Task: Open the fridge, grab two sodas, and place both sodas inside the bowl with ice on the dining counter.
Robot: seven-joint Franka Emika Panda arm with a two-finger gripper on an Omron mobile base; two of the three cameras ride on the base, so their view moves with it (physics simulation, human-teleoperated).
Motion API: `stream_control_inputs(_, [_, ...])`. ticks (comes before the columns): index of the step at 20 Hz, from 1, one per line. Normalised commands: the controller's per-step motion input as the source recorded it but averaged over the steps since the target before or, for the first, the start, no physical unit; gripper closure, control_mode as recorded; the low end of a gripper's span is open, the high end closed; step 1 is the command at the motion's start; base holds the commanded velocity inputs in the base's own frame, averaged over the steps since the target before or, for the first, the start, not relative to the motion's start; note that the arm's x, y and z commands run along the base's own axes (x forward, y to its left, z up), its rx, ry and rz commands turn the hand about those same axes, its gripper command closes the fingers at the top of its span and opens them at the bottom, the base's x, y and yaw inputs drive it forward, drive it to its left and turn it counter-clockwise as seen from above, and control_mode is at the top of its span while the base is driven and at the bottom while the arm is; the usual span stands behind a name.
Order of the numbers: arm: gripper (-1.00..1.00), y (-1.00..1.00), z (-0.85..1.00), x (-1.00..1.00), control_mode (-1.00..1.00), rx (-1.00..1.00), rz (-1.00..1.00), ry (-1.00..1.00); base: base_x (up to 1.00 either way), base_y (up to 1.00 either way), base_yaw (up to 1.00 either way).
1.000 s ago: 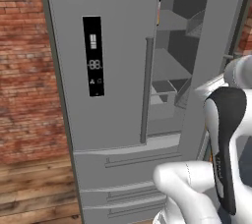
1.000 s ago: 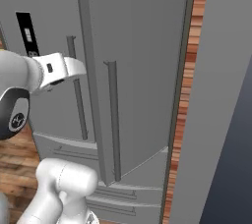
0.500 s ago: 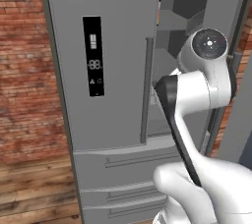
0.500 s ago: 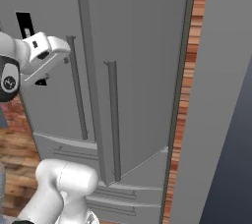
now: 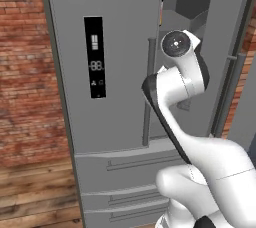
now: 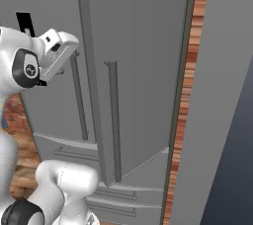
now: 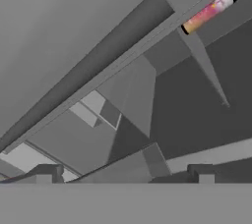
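The grey fridge (image 5: 120,47) has its left door shut and its right door (image 6: 143,71) swung open. My gripper (image 7: 123,176) is open and empty, pointing into the fridge interior. A slim soda (image 7: 210,10) with a pink-orange body and black cap stands on a shelf far ahead of the fingertips (image 7: 47,173), at the upper right of the hand view. An orange sliver (image 5: 161,18) shows past the shut door's edge in the left base view. My arm (image 5: 175,87) rises in front of the opening, and the white hand (image 6: 55,54) is raised by the door handles. The bowl and dining counter are out of view.
A red brick wall (image 5: 25,72) flanks the fridge on the left, with wood floor (image 5: 35,197) below. Drawers (image 5: 120,182) run under the doors. The open door's bar handle (image 6: 113,120) and edge stand close on the arm's right. Grey shelves (image 7: 147,115) cross the interior.
The arm has swung up from low at the right to stand in front of the open compartment, and the hand has risen beside the door handles. The gripper stays open.
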Motion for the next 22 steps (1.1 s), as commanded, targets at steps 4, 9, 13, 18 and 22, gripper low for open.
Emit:
stream_control_inputs(4, [-1.00,-0.11,-0.36,0.34,-1.00,-0.10,0.00,0.00,0.00,0.00,0.00])
stream_control_inputs(9, [-1.00,-0.28,-0.25,0.00,-1.00,-0.06,-0.03,0.00,0.00,0.00,0.00])
stream_control_inputs(13, [-1.00,-0.40,-0.13,0.00,-1.00,-0.03,-0.05,0.00,0.00,0.00,0.00])
stream_control_inputs(18, [-1.00,-0.51,-0.07,0.00,-1.00,0.00,-0.05,0.00,0.00,0.00,0.00])
stream_control_inputs(22, [-1.00,-0.55,0.00,-0.07,-1.00,0.00,-0.05,0.00,0.00,0.00,0.00])
